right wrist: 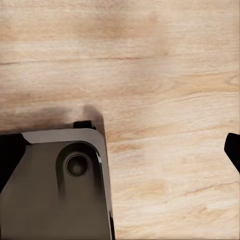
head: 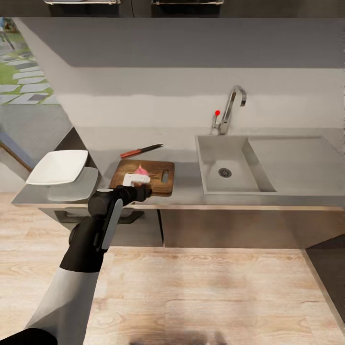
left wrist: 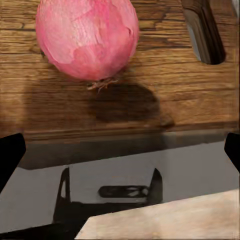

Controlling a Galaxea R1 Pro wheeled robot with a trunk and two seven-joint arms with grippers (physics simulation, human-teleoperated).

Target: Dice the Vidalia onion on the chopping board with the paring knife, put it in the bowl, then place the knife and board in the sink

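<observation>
The pinkish Vidalia onion [head: 141, 170] [left wrist: 87, 37] rests whole on the dark wooden chopping board [head: 158, 187] [left wrist: 150, 100], which lies on the grey countertop [head: 187, 143] left of the sink [head: 213, 143]. My left gripper [head: 136, 181] [left wrist: 120, 150] hovers open over the board's front edge, a short way back from the onion, with nothing between its fingers. Behind the board, the red-handled paring knife [head: 140, 151] lies on the countertop. The white square bowl [head: 58, 166] sits at the counter's left end. My right gripper [right wrist: 120, 152] is open and points down at the wooden floor.
A chrome tap [head: 231, 108] with a red knob stands behind the basin, and the drainboard [head: 292, 158] stretches to its right. Dark cabinets [head: 230, 230] run under the counter. A grey part of the robot's base [right wrist: 55, 185] lies below the right gripper.
</observation>
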